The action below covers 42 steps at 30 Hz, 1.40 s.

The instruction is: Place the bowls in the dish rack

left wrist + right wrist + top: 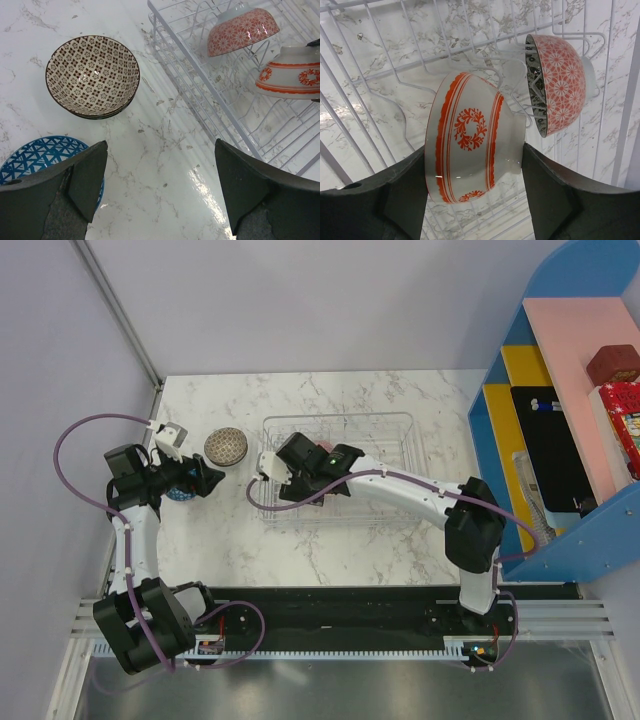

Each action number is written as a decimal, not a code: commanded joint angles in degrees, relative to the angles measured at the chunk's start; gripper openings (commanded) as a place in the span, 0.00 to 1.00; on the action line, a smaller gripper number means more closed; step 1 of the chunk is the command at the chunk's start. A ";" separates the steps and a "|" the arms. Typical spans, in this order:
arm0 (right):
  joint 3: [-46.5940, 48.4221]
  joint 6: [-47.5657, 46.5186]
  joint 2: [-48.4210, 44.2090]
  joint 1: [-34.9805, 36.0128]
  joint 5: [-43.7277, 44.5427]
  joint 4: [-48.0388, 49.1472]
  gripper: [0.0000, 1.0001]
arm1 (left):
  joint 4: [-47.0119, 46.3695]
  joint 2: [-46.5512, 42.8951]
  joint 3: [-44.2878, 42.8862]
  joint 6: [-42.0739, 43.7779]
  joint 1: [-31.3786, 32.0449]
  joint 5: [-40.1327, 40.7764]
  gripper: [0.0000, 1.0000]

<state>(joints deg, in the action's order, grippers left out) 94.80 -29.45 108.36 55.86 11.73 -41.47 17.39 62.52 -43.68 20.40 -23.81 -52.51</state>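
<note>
My right gripper is shut on a white bowl with red-orange bands, held on edge over the dish rack. The bowl's rim is against one finger and its foot against the other. Just beyond it a red-patterned bowl stands tilted on the rack's wires. Left of the rack, a beige lattice bowl sits upright on the marble. A blue bowl lies partly under my left finger. My left gripper hangs open over bare marble between the blue bowl and the rack, holding nothing.
The rack lies at the middle of the table, with the right arm reaching across it. A blue shelf unit with boxes stands at the right edge. A wall runs along the left.
</note>
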 commanded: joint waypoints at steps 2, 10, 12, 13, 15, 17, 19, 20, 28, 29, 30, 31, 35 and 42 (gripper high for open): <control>2.14 -3.59 3.09 2.06 4.17 2.28 0.00 | -1.83 -0.12 0.26 -1.15 -0.53 -1.54 0.94; 2.93 -5.44 6.34 2.59 4.89 0.34 0.01 | -1.83 -0.03 0.35 -0.89 -0.53 -1.63 0.93; 3.10 -5.27 7.04 2.59 4.45 0.25 0.11 | -1.83 -0.12 0.35 -0.80 -0.62 -1.80 0.93; 3.28 -5.26 7.22 2.68 4.27 0.25 0.13 | -1.83 -0.03 0.35 -0.80 -0.53 -1.81 0.93; 3.46 -5.18 7.66 2.59 4.09 0.17 0.37 | -1.83 -0.12 0.35 -0.80 -0.53 -1.80 0.94; 3.81 -5.00 7.57 2.59 4.18 0.08 0.63 | -1.83 -0.21 0.44 -0.80 -0.62 -1.89 0.93; 4.07 -4.65 7.05 2.68 4.18 0.08 0.76 | -1.83 -0.21 0.53 -0.72 -0.62 -1.81 0.93; 4.16 -4.65 6.87 2.68 4.36 0.16 0.78 | -1.83 -0.21 0.61 -0.45 -0.62 -1.81 0.93; 4.51 -4.47 3.44 2.59 5.32 0.43 0.96 | -1.92 -0.12 0.97 -0.36 -0.80 -1.89 0.93; 4.60 -4.30 2.57 2.59 5.24 0.43 0.96 | -1.92 -0.21 0.97 -0.36 -0.80 -1.89 0.93; 4.95 -4.21 2.13 2.68 5.06 0.43 0.96 | -2.01 -0.12 0.97 -0.36 -0.80 -1.89 0.93; 5.13 -4.04 1.60 2.59 4.97 0.43 0.96 | -2.01 -0.21 0.97 -0.19 -0.80 -1.89 0.93; 4.34 -3.16 -0.69 2.42 3.75 0.52 0.96 | -2.01 -0.56 1.05 -0.36 -0.80 -1.81 0.93; 1.61 -0.35 -1.22 1.10 -0.21 0.43 0.85 | -2.01 -0.82 1.23 -0.28 -0.97 -1.89 0.93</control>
<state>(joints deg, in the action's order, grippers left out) 97.03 -32.25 109.86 58.13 13.82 -41.63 17.17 62.61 -42.72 20.43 -24.32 -52.69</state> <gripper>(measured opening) 0.891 0.935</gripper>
